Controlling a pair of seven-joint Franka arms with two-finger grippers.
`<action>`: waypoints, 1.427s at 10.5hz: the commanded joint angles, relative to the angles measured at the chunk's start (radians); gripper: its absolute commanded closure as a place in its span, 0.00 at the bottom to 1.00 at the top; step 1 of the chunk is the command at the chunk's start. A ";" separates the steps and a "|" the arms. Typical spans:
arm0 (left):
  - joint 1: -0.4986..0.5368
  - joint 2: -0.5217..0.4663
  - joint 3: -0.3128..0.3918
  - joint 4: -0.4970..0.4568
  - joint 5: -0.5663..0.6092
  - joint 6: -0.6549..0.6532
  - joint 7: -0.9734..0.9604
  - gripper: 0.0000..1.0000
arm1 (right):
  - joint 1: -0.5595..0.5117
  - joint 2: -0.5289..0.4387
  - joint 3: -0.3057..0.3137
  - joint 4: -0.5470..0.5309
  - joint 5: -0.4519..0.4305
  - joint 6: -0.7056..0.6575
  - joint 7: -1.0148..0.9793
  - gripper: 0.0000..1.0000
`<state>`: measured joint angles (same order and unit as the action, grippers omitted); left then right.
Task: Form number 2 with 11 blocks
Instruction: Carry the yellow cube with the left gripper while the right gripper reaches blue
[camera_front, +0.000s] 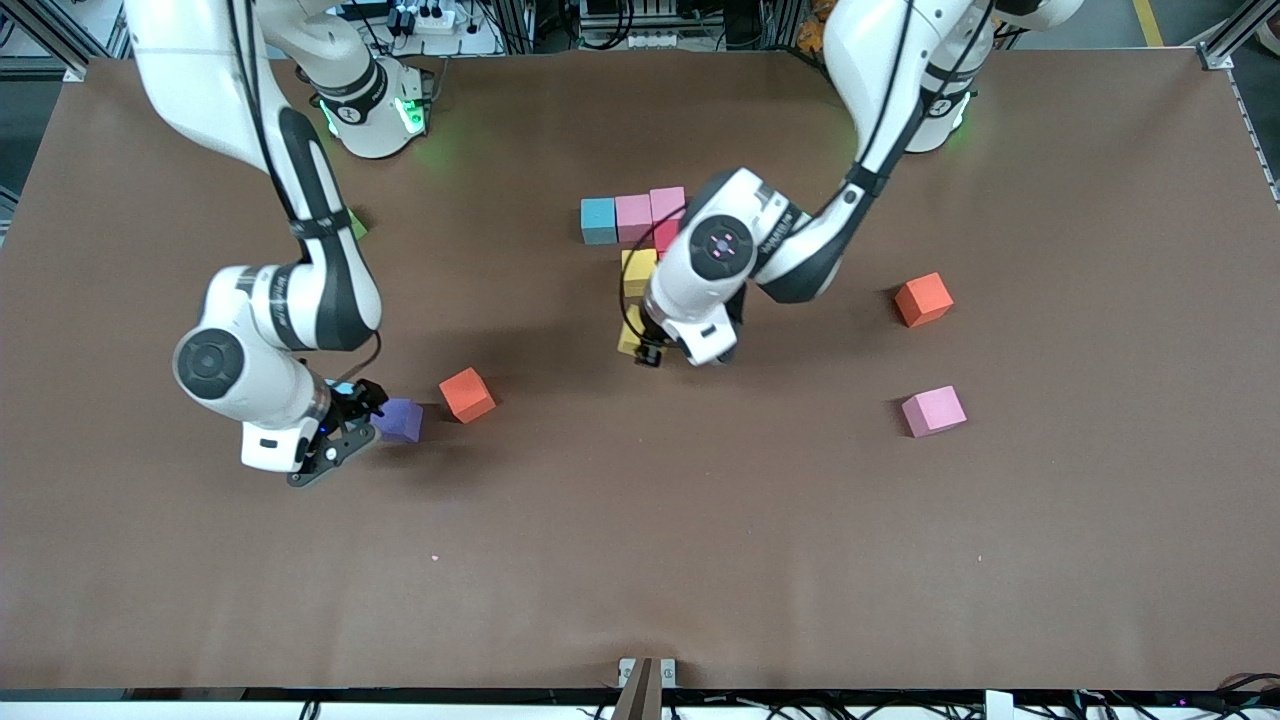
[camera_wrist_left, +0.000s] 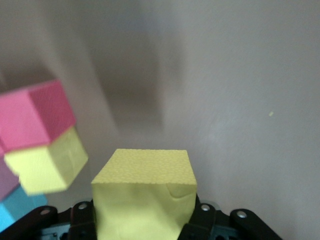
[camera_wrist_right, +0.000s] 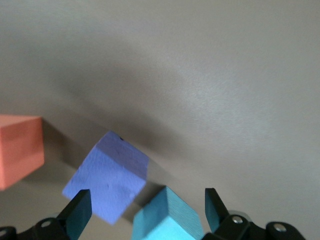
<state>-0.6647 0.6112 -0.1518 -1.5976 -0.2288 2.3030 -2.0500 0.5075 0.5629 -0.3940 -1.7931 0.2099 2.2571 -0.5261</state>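
Your left gripper (camera_wrist_left: 142, 222) is clamped on a matte, grainy yellow cube (camera_wrist_left: 145, 192) beside the partly built number 2 (camera_front: 640, 235). Your right gripper (camera_wrist_right: 145, 210) hangs spread wide over the purple cube (camera_wrist_right: 107, 182), with a teal cube (camera_wrist_right: 167, 217) showing between its fingers.

You see matt, foam-like yellow cube (camera_wrist_left: 144, 192) with finely pebbled top and dented edge. Purple cube (camera_wrist_right: 111, 176) matt, smooth. Table (camera_front: 700, 560) dull brown, cloth-like. Arm shells (camera_front: 700, 270) glossy white plastic.

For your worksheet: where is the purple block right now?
In the front view the purple block lies toward the right arm's end of the table, beside an orange block, with the right claw open next to it.
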 joint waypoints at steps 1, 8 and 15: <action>-0.024 -0.010 0.000 0.028 0.022 0.007 -0.157 0.72 | 0.016 0.011 0.006 0.009 0.005 0.001 0.170 0.00; -0.148 0.050 -0.040 0.044 0.189 0.154 -0.573 0.72 | -0.007 0.077 0.006 0.000 0.180 0.039 0.411 0.00; -0.214 0.101 -0.040 0.007 0.276 0.154 -0.614 0.72 | 0.022 0.083 0.009 -0.043 0.197 0.036 0.521 0.38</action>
<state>-0.8738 0.7235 -0.1928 -1.5737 0.0153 2.4408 -2.6330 0.5278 0.6551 -0.3845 -1.8192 0.3794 2.2875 -0.0109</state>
